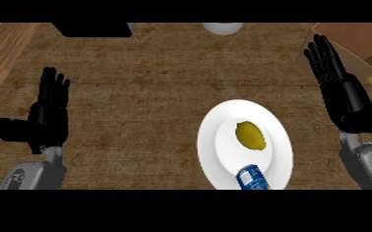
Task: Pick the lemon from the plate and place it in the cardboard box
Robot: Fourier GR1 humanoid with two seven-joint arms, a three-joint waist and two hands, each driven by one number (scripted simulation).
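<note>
A yellow lemon lies on the white plate at the lower middle right of the counter. The cardboard box shows only as a brown corner at the upper right edge. My right hand is held open with straight fingers to the right of the plate, its fingertips close to the box's corner. At the left edge my left hand rests open, fingers up, far from the plate. Neither hand touches the lemon.
A blue can lies on the plate's near rim, just below the lemon. A black object and a white round object sit at the counter's far edge. A lighter wood strip runs along the upper left.
</note>
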